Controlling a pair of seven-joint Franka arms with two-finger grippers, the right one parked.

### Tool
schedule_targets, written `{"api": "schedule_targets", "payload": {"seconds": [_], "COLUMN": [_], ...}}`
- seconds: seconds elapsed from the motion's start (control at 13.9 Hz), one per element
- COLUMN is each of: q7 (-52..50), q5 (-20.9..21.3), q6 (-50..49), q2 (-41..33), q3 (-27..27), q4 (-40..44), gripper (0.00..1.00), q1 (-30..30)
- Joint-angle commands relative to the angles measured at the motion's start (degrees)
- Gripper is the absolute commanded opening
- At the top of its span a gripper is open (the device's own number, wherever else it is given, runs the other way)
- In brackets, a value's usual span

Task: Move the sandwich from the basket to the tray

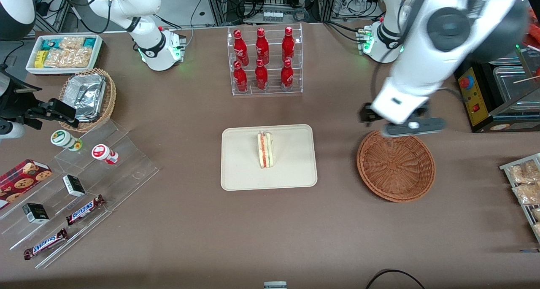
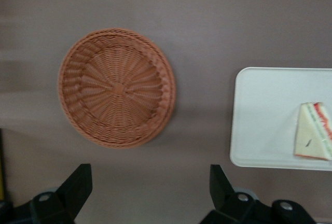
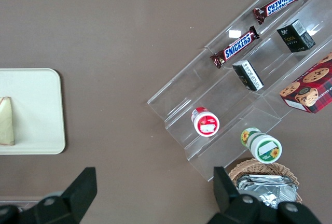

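Nearest the front camera among the task's things sat the basket (image 1: 395,166), round, reddish-brown and with nothing in it, toward the working arm's end of the table. The tray (image 1: 236,171) lay beside it toward the parked arm's end, apart from it with bare table between. On the tray lay the sandwich (image 1: 265,149), resting close to the tray's middle, its long axis running from near the front camera to farther from it, the filling stripes showing along that length. Slightly farther from the camera than the basket's middle, and above its farther rim, hung the gripper (image 2: 150,195), high and well clear of the wicker. The wrist view showed its fingers (image 2: 75,185) spread wide apart with nothing between them, the basket seen through the gap. The relation that mattered was therefore this: the sandwich lay well off sideways from the jaws, toward the parked arm's end, on the tray and not under the gripper at all. Judged from that, the placing looked complete, and any next move seemed likely a retreat rather than a grasp.
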Motion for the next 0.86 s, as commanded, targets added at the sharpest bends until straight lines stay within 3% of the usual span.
{"api": "schedule_targets", "payload": {"seconds": [0.0,0.22,0.79], "q7": [9.07,14.8,18.06], "q5": [-0.75,-0.75,-0.66], "q6": [0.16,-0.28,-4.49], "q2": [-5.5,-7.7,-9.02], "q3": [-0.66,-0.66,0.91], "q4": [-6.03,-6.74,-3.5], "gripper": [1.0,1.0,1.0], "q1": [6.13,10.8,14.67]}}
